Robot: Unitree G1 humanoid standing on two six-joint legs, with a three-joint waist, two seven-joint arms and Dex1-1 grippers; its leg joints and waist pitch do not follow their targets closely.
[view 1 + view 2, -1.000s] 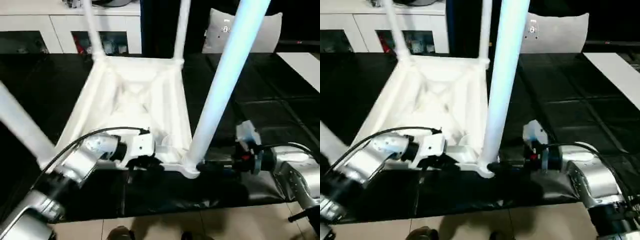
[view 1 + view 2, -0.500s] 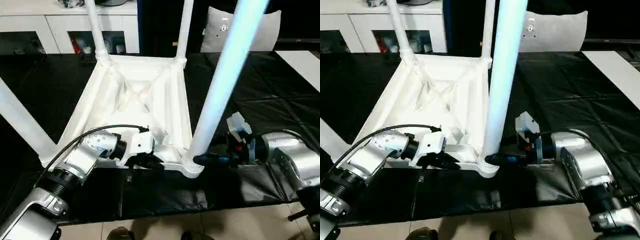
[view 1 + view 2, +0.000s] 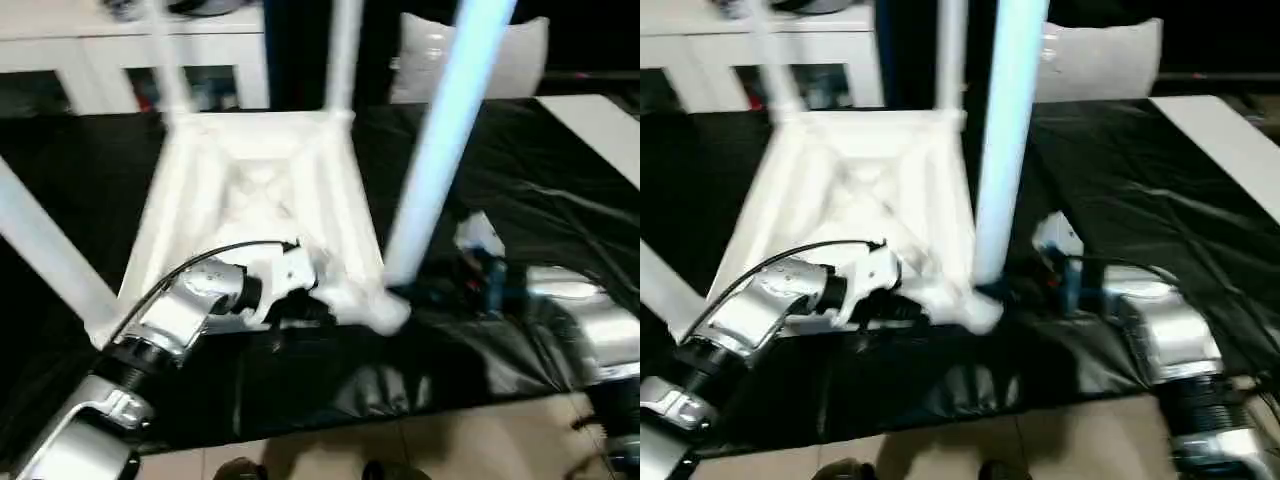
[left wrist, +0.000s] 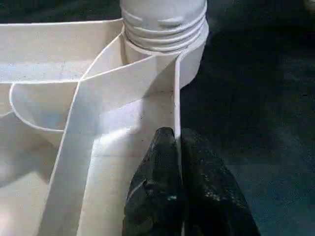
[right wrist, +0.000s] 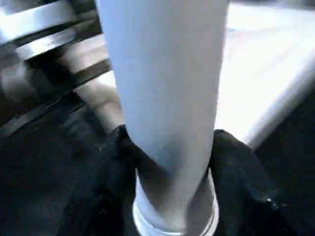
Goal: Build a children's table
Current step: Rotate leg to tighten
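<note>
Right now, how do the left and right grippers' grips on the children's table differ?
The left gripper pinches the thin edge wall of the children's table, fingers nearly together. The right gripper straddles the thick near leg just above its socket, fingers closed on it from either side. Both work at the same near corner, and both have black fingers.

My two head cameras look forward and down over both forearms at the upturned children's table [image 3: 260, 190] on the black tabletop [image 3: 560, 190], a little apart sideways. My left wrist camera sits close behind its claw [image 4: 177, 142] at a corner socket. My right wrist camera hugs the near leg [image 5: 167, 98], which both head views share.
</note>
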